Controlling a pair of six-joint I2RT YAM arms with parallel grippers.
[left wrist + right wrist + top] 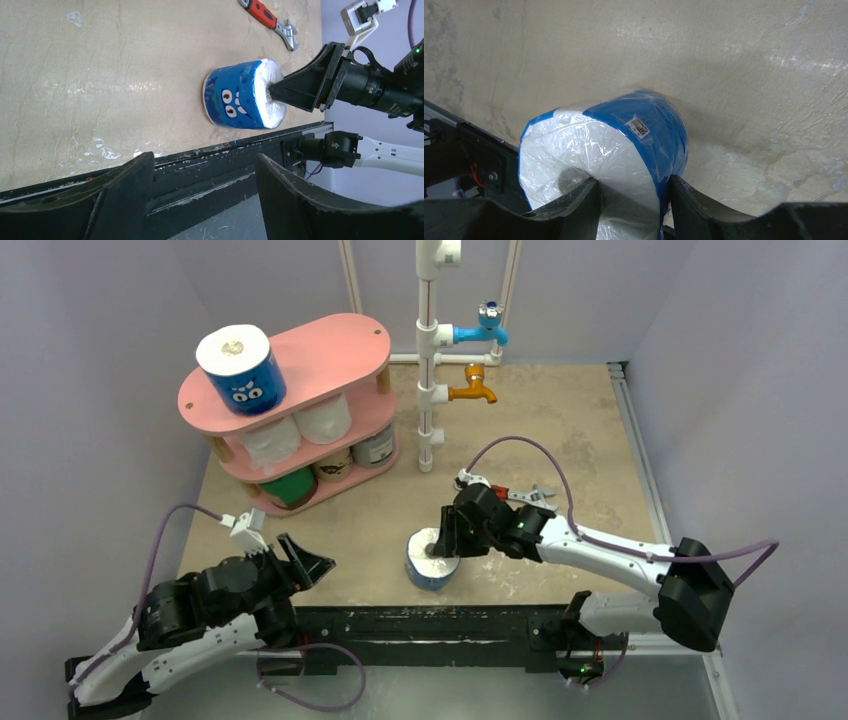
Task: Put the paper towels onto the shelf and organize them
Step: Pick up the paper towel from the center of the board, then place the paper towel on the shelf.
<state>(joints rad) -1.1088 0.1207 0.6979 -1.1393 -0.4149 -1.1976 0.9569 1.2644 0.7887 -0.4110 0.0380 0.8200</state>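
Near the front edge the left pincer (203, 156) hangs spread and empty, while the right pincer (633, 182) pinches, between core and wrapper, the wall of a blue-wrapped toilet paper roll (432, 565) standing on the counter (560, 440), well short of the pink shelf (330, 350) holding other rolls (240, 365).

Soft overhead light makes the top view bright, with faint shadows on the table (570, 420). In the right wrist view the blue-wrapped roll (644, 130) shows mild sheen on its plastic; the nearest foreground seems slightly blurred.
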